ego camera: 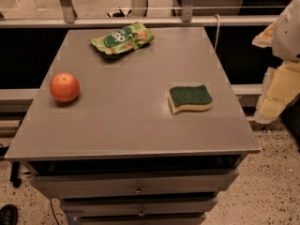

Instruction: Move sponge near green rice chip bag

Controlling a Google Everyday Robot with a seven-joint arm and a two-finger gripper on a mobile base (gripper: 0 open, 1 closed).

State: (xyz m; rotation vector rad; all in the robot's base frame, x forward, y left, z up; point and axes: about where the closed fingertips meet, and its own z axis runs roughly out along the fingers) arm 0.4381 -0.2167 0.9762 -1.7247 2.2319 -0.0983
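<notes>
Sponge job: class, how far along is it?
Done: nothing; the sponge lies front-right on the table, far from the green rice chip bag at the back edge. In hand: nothing; the gripper hangs beyond the table's right edge, away from the sponge. Left: grasp, carry, set it by the bag.

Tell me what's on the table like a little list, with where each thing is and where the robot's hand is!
table: grey top, drawers underneath
sponge: right side of the table, lying flat, green side up
green rice chip bag: far end, a bit left of middle
orange: left side, by itself
gripper: at the right edge of the view, beyond the table's right side, not touching the sponge
sponge and bag: far apart, so the move is not yet done
</notes>
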